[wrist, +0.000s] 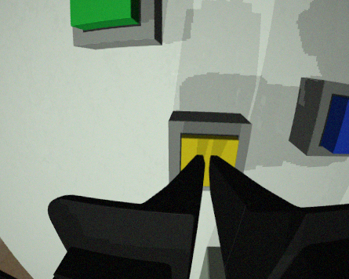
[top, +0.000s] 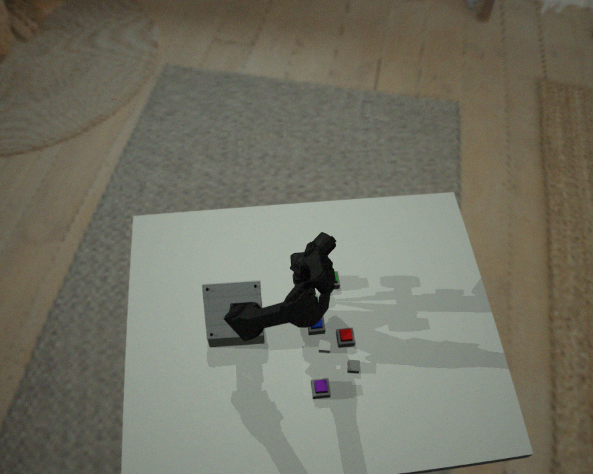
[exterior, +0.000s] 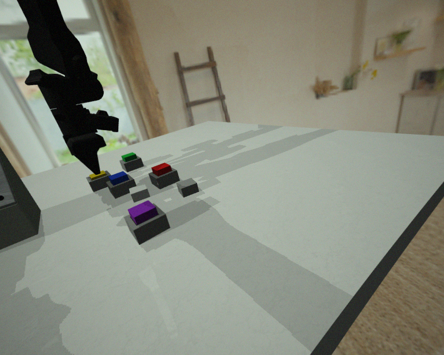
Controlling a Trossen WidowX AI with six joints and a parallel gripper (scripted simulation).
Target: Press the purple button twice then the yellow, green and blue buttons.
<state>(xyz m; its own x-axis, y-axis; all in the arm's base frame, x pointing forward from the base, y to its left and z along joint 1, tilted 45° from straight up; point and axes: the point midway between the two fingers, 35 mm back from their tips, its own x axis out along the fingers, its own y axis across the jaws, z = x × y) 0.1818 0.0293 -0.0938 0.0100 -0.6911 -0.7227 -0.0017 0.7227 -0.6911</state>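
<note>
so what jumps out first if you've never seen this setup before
The black gripper draws the eye first: its shut fingertips come down on the yellow button, which sits low in its grey housing at the far-left of the cluster. Around it stand bright caps on the pale table: green button behind, blue button beside, red button to the right, and purple button nearest the exterior camera.

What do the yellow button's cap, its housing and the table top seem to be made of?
Yellow button cap: probably matte plastic, flat even colour without glints. Its housing: dull grey, plastic or painted metal; the look leaves it open. Table top: smooth pale matte surface, perhaps laminate, with a dark edge band. The shut hand tips rest on the cap.
</note>
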